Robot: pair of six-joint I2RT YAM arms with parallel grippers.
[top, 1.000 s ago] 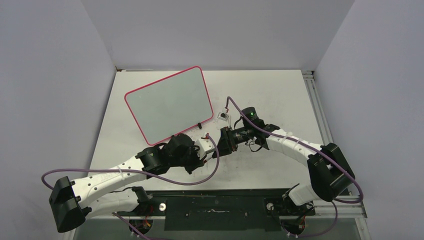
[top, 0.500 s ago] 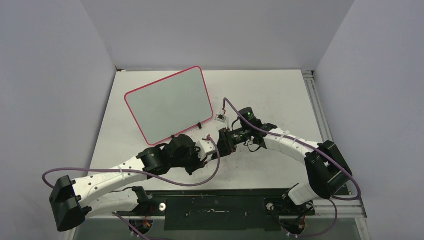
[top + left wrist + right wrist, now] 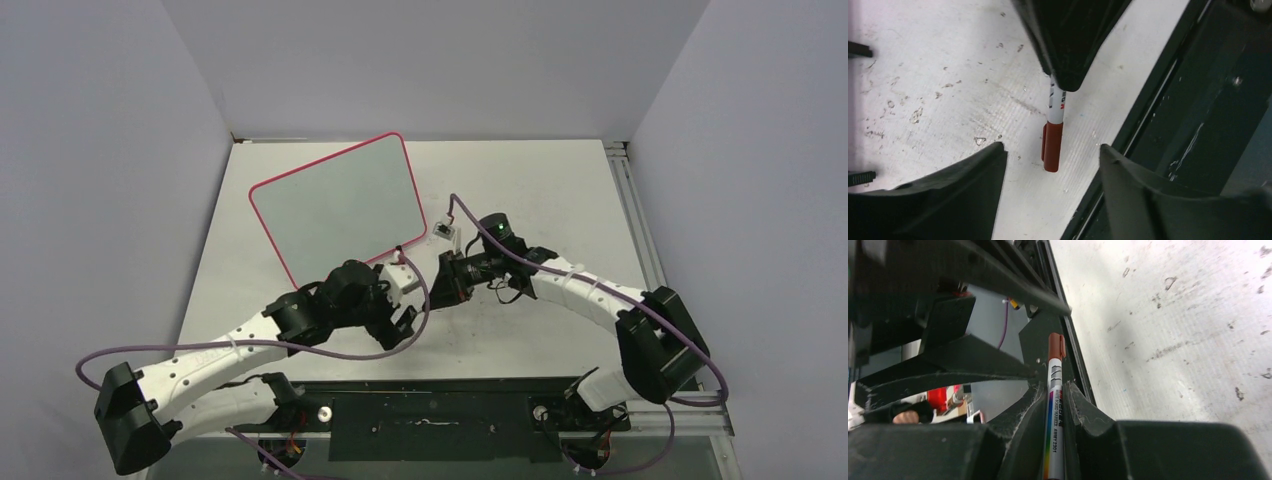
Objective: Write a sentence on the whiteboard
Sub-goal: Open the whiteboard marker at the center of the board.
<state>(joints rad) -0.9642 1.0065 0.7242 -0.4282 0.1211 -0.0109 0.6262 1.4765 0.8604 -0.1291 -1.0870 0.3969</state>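
Whiteboard (image 3: 335, 210) sits at 11 o'clock on the table (image 3: 540, 180) in the top view. Left wrist view: left gripper (image 3: 1052, 149) stands spread wide, a red-capped marker (image 3: 1054, 115) between its fingers (image 3: 973, 185), untouched. Right wrist view: right gripper (image 3: 1055, 392) pinches that marker's white barrel.

Even, soft overhead light, faint shadows on the white table (image 3: 560, 180). Top view sharp; wrist views dimmer w/ near fingers (image 3: 948, 195) blurred (perhaps too close to focus), marker (image 3: 1054, 410) print crisp.
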